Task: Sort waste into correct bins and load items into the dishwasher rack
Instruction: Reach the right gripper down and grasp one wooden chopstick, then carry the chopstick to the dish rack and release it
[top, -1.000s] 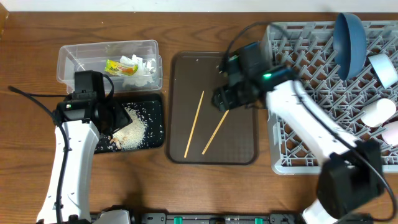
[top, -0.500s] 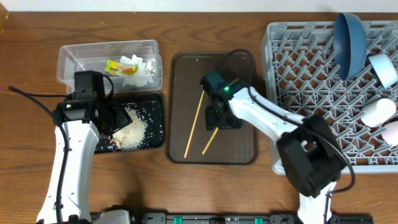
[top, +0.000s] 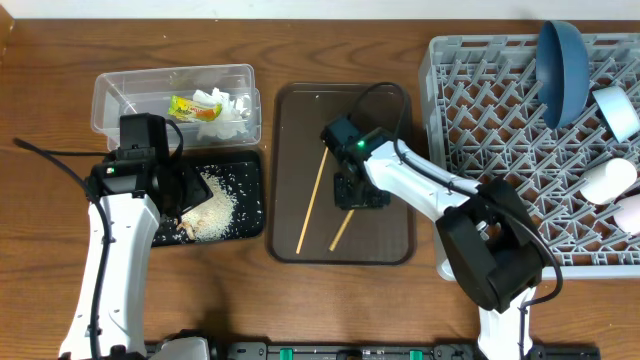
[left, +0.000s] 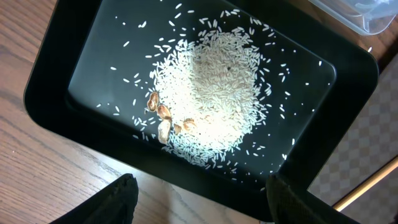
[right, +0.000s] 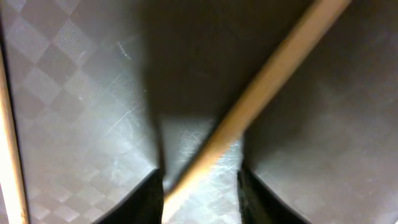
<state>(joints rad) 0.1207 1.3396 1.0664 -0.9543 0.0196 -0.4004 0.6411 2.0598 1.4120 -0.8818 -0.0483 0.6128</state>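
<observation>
Wooden chopsticks (top: 313, 200) look like the last loose items. Both lie on the brown serving tray (top: 385, 240) at the centre of the overhead view, apart from each other, slanting from upper right to lower left.

Step in hand: pick-up of the right-hand stick (right: 267, 74). My right pincer (top: 350, 192) is down on the tray over the stick's middle. In the wrist view the stick runs diagonally between my two fingers (right: 146, 202), one on each side. Whether they pinch the wood or only flank it, I cannot tell. The other stick shows at the far left edge of that view, well apart from the fingers.

Left pincer (left: 205, 208): fingers wide apart, holding nothing, above the near rim of the black tray (left: 93, 74), where the rice (left: 217, 87) sits in a heap. Tissue (top: 232, 108) and wrapper (top: 190, 106) are in the clear box (top: 130, 85), upper left. Waste looks sorted.

Rack (top: 500, 110), right of frame: blue plate (top: 562, 60) stands on edge, with bowl (top: 620, 110) and cups (top: 610, 180) at the right side.

Next move, my judgement: get a firm pinch, lift straight up, carry right, lay the stick in the rack. The hold is near the middle of a thin round stick, but it may swing or roll out. Then the second stick.
</observation>
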